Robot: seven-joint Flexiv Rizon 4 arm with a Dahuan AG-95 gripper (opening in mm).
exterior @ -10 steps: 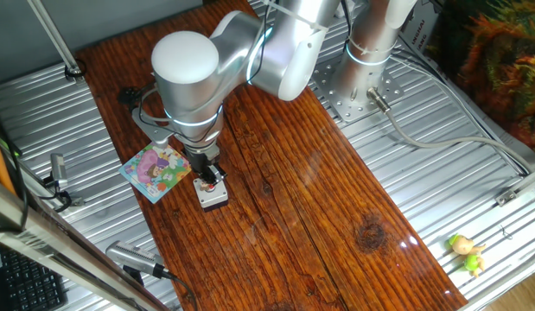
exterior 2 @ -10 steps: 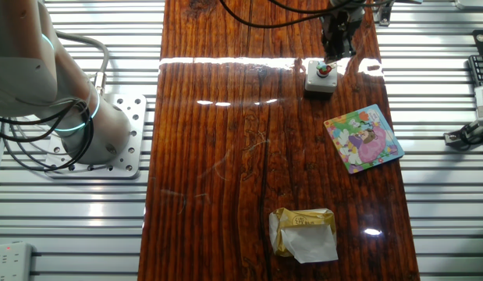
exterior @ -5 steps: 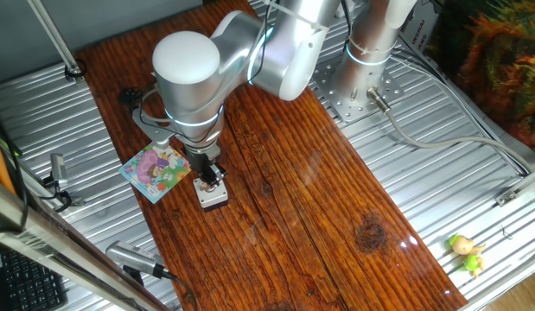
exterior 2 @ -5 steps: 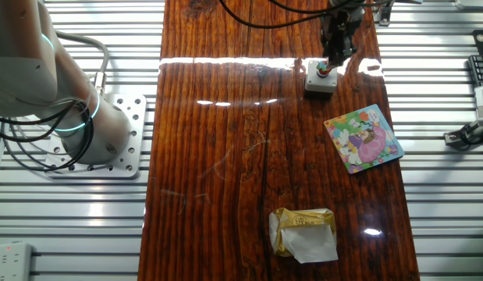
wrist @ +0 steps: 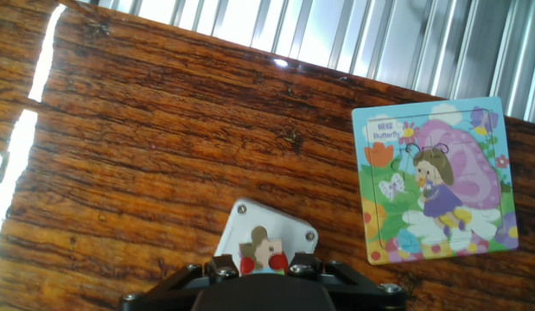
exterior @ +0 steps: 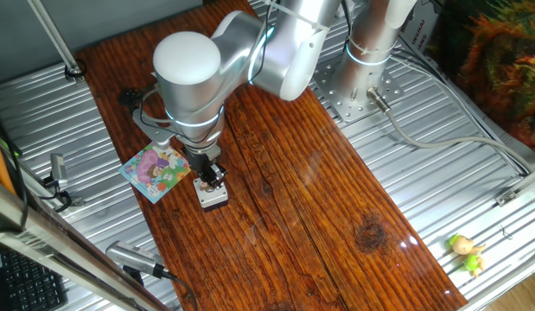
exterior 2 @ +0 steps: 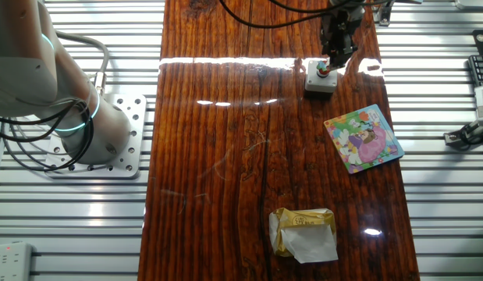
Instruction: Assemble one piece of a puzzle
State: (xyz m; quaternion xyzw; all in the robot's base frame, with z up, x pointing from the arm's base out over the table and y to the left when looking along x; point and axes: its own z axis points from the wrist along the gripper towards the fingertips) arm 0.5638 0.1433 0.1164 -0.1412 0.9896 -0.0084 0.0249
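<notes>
The piece (wrist: 262,250), whitish with red marks, lies on top of a small grey box (wrist: 250,220) on the wooden table. My gripper (wrist: 262,266) is down over the box, and its two fingers press against the piece's left and right edges. In the fixed views the gripper (exterior: 211,178) (exterior 2: 329,65) leaves some of the piece in sight and is just above the box (exterior: 214,198) (exterior 2: 318,83). The puzzle (wrist: 433,181), a pastel cartoon board, lies flat beside the box, also seen in the fixed views (exterior: 156,168) (exterior 2: 363,137). The corner of the puzzle nearest the box shows no empty slot.
A crumpled gold and white wrapper (exterior 2: 303,232) lies on the wood far from the box. The arm's base plate (exterior 2: 108,133) sits off the wood on the ribbed metal. A small toy figure (exterior: 466,252) lies on the metal at one corner.
The gripper has stayed just above the grey box, and the piece still shows there as it did a second ago. The puzzle and the wrapper have not moved.
</notes>
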